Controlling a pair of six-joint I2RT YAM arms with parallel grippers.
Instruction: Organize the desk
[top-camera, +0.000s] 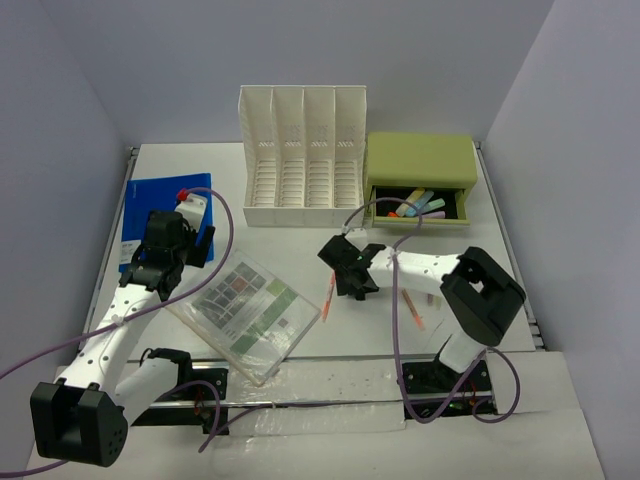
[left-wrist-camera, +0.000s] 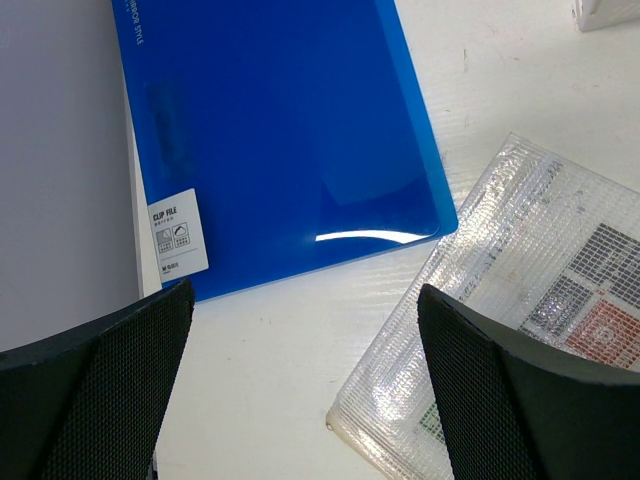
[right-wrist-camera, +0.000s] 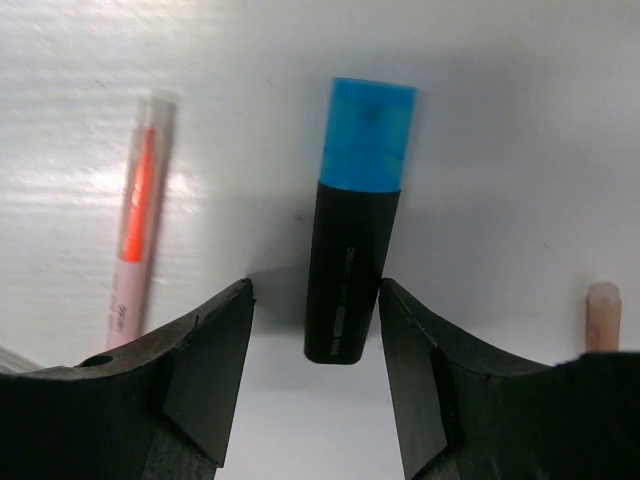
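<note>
The desk (top-camera: 290, 250) fills the floor of the walled enclosure and carries every item. Nearest, a clear mesh zip pouch (top-camera: 245, 315) lies flat and skewed, holding a sheet printed with coloured squares; its near corner reaches the near edge rail. Just right of it lies an orange pen (top-camera: 329, 297), and more slim pens lie beside the right arm. The right gripper (right-wrist-camera: 315, 290) hangs low with its jaws parted around a black highlighter with a blue cap (right-wrist-camera: 355, 270), which lies on the surface; a gap shows on one side, so it is not yet gripped. The left gripper (left-wrist-camera: 305, 330) hovers fully spread, grasping nothing, above the corner of a blue clip file (left-wrist-camera: 280, 140) lying against the left rail. At the far side stand a white file rack (top-camera: 303, 155) with four slots and, touching its right flank, a green drawer box (top-camera: 420, 165) whose one drawer is pulled out, holding several coloured highlighters (top-camera: 418, 207); their number cannot be told. Bare surface lies between pouch and rack. Count: at least three pens, one loose highlighter, one pouch, one file.
</note>
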